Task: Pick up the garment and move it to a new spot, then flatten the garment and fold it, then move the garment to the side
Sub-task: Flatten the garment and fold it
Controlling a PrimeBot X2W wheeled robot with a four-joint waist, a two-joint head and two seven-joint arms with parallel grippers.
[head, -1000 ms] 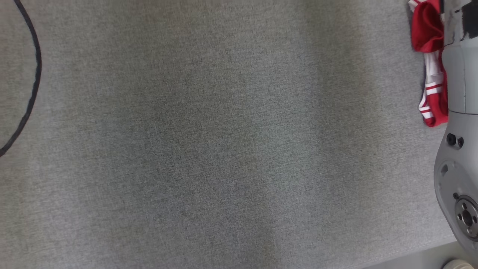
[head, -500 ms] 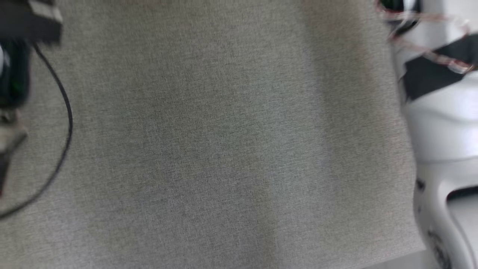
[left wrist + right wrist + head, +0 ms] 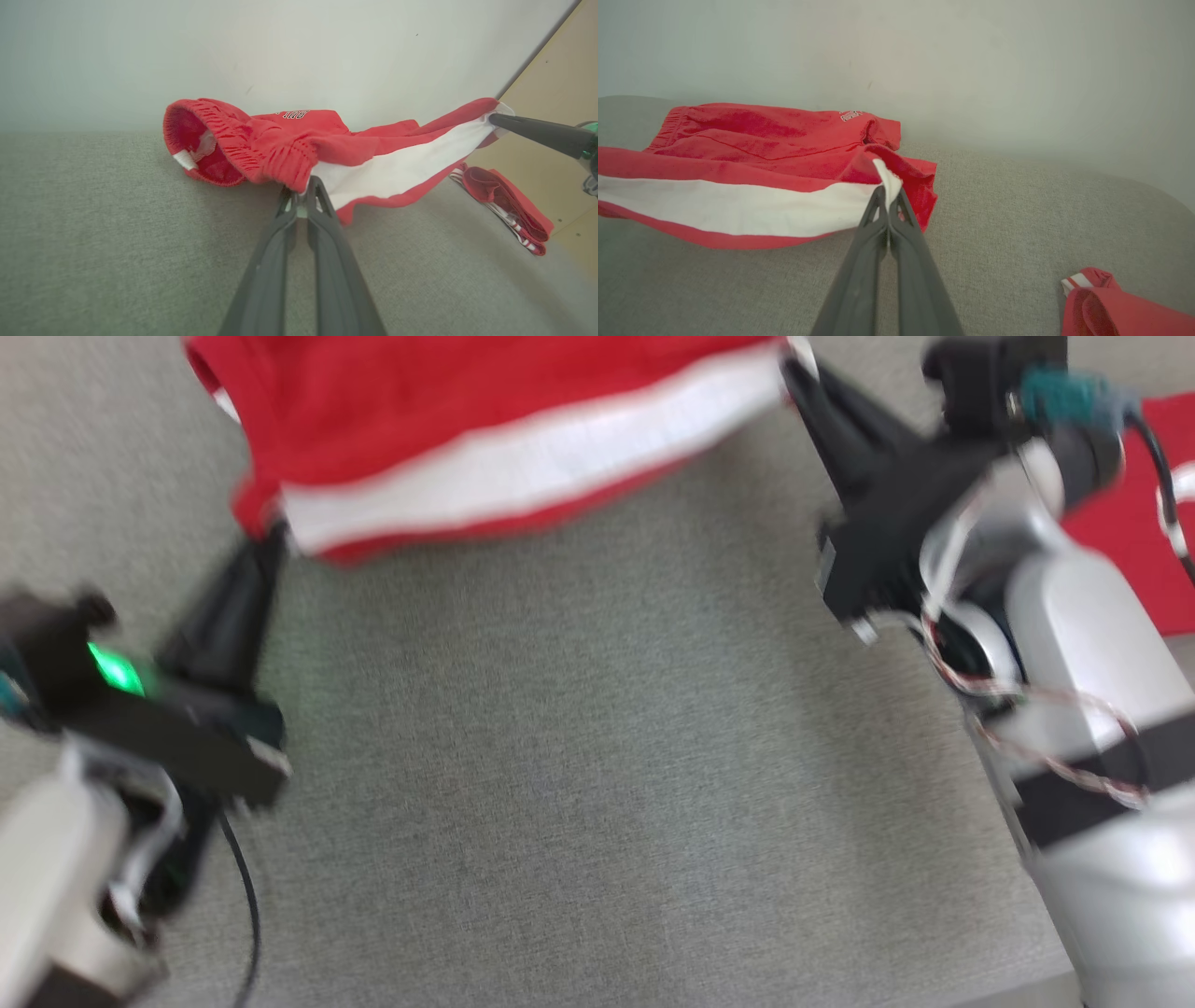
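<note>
The shorts (image 3: pixel 261 135), pinched tight by the left gripper (image 3: pixel 303 189) and right gripper (image 3: pixel 887 198), could be tugged loose if pulled hard.

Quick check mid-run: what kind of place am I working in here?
Probably a garment-folding test station: a grey fabric-covered table against a bare pale wall, red shorts held by the left gripper and right gripper, another red garment set aside.
</note>
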